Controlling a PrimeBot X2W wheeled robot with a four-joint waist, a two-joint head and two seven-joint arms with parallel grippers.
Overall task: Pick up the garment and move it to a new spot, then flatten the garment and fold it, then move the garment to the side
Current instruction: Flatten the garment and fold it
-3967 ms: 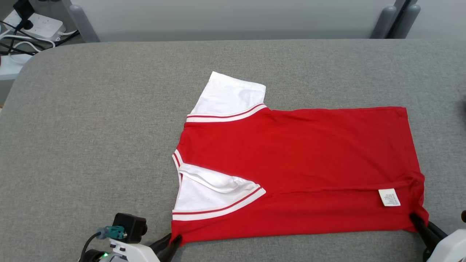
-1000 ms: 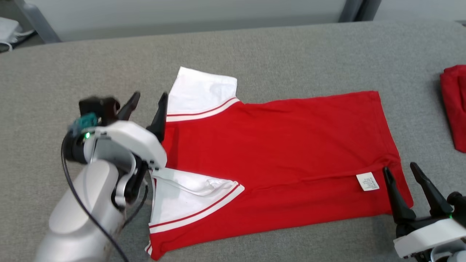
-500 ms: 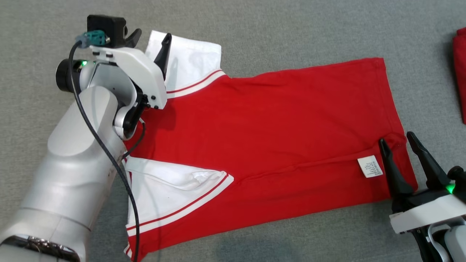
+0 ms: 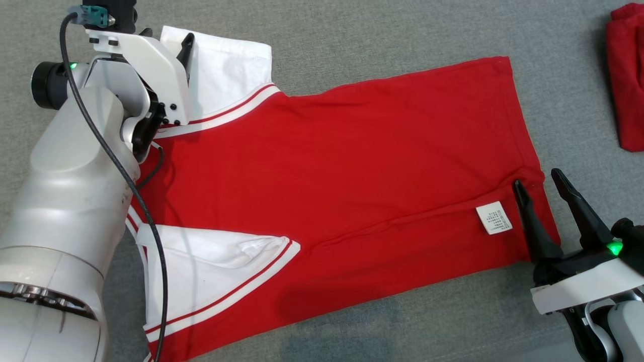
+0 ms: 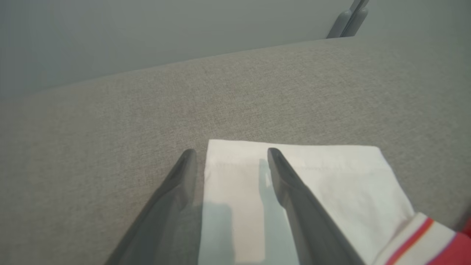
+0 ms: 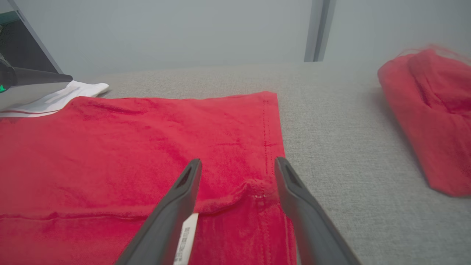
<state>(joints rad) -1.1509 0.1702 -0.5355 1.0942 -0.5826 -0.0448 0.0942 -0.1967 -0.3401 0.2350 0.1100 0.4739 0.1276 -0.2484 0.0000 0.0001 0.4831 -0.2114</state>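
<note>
Grey table (image 4: 377, 30) holds the garment (image 4: 352, 151) mid-fold, so the spread left gripper (image 5: 232, 152) over the upper-left sleeve (image 4: 226, 70) and the spread right gripper (image 4: 537, 181) at the lower-right hem (image 4: 523, 141) should probably descend and pinch.

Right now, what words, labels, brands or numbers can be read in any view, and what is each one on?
White care label sewn on the red shirt: several lines of small print, too small and blurred to read.
No other words, brands, numbers or signs can be made out.
</note>
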